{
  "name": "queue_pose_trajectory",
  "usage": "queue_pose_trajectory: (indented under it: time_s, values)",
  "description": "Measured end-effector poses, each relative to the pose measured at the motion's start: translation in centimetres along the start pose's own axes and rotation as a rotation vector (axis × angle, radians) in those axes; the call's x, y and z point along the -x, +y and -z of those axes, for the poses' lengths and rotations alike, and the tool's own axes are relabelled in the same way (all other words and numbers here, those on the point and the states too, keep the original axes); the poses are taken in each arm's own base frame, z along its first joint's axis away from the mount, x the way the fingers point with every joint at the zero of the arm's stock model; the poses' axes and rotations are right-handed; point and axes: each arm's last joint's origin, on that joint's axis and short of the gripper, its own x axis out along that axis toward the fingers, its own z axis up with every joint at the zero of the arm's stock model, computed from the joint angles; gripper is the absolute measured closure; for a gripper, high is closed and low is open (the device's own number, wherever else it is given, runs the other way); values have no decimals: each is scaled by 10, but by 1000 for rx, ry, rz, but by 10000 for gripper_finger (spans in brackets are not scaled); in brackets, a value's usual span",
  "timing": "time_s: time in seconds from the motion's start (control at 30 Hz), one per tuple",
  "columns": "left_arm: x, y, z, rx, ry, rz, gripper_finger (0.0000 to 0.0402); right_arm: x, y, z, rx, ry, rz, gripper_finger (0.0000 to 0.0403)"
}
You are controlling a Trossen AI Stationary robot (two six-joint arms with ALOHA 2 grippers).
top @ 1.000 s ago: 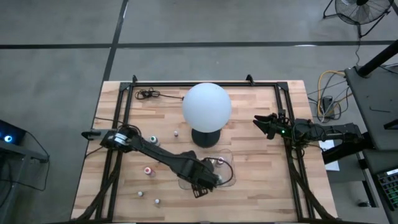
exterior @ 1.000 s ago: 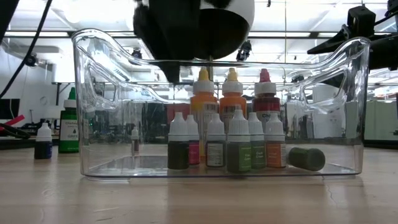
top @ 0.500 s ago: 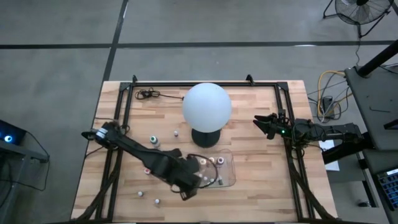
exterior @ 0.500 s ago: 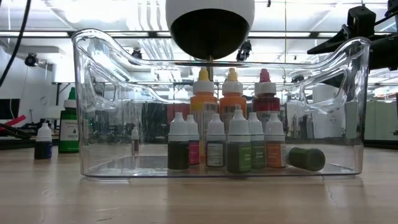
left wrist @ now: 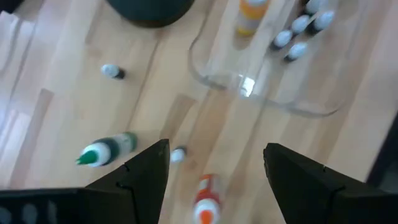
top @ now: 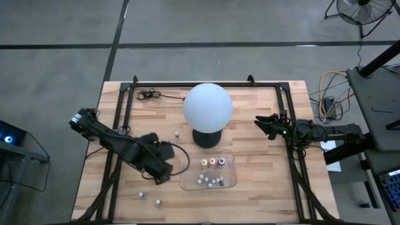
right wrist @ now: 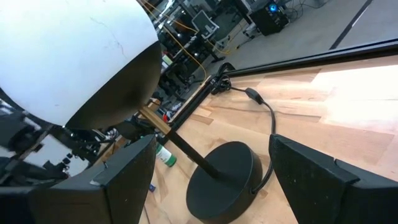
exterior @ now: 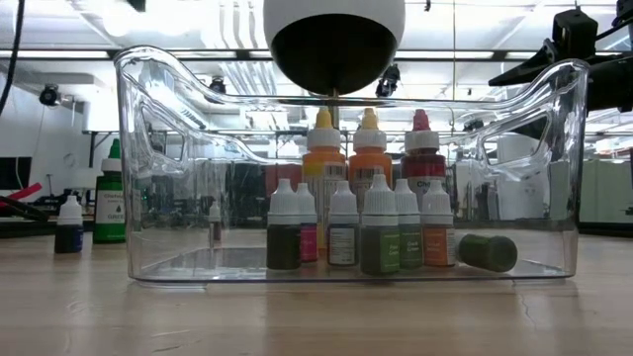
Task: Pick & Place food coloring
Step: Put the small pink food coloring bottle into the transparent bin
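Note:
Several tiny food coloring bottles (top: 212,162) stand upright in a clear plastic tray (top: 230,172). The low view shows three taller orange and red ones (exterior: 369,148) behind a row of small ones (exterior: 380,232), and one dark bottle (exterior: 487,251) on its side. More bottles stay loose on the wood: a green one (left wrist: 102,150) standing upright, an orange-red one (left wrist: 205,194) and small ones (left wrist: 178,154). My left gripper (top: 164,176) hovers open and empty just left of the tray, over the loose bottles (left wrist: 214,168). My right gripper (top: 259,123) waits open at the table's right.
A white globe lamp (top: 207,106) on a black round base (right wrist: 224,180) stands mid-table, just behind the tray, with its cord (right wrist: 264,112) running toward the far edge. Loose small bottles (top: 141,194) lie near the front left. A black frame (top: 187,84) runs around the table.
My left gripper has drawn back from above the tray toward the table's left, passing out of the low view's top. It now hangs beside the tray's left end. The bottles in the tray stand as before.

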Motion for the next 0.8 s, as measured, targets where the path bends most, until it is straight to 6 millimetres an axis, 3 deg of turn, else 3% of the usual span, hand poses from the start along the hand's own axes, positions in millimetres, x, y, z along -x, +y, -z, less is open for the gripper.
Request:
queue_pose_trajectory:
  time_s: [0.27, 0.4, 0.8]
  values:
    - [-22, 60, 33, 43, -50, 21, 171, 0, 0, 0, 0, 0, 0, 101]
    - [-37, 91, 39, 86, -73, 2, 171, 0, 0, 0, 0, 0, 0, 101]
    - [-74, 144, 16, 146, -94, -119, 171, 0, 0, 0, 0, 0, 0, 101]
